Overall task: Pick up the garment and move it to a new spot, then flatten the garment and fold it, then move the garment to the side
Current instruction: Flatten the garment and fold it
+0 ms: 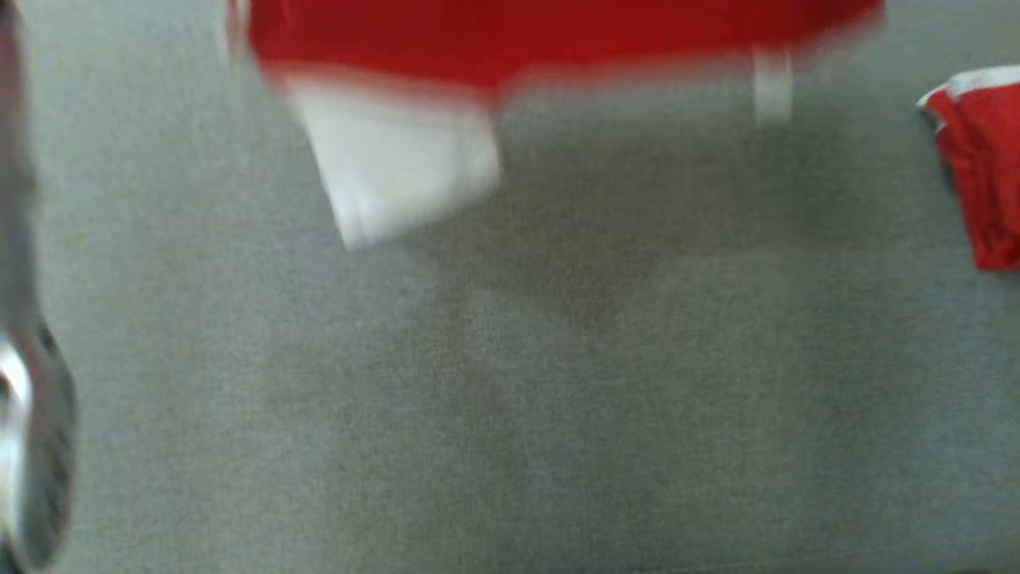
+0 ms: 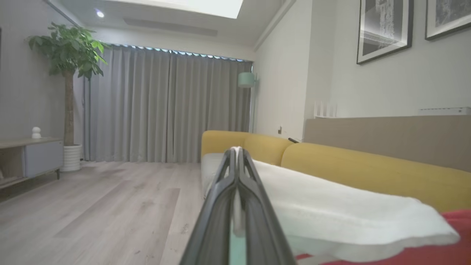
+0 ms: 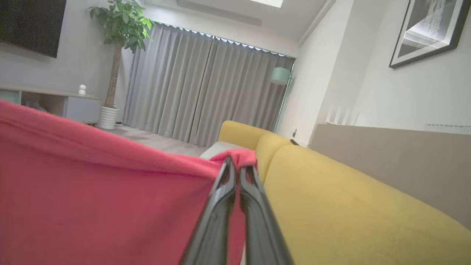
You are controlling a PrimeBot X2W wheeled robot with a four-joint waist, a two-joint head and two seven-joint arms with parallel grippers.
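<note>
Red-and-white garment (image 1: 550,32) held up over the grey sofa seat (image 1: 558,399): right tool (image 3: 237,167) pinched shut on its red edge, left tool (image 2: 236,150) closed on its white sleeve (image 2: 331,206). Head view blurred; a second red cloth (image 1: 984,183) lies at right.

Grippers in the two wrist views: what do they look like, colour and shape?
The left gripper has two long, dark grey fingers that taper to narrow tips, with open slots near the ends and a pale teal strip low between them. The right gripper looks alike: glossy dark tapering fingers, slotted near the tips.
</note>
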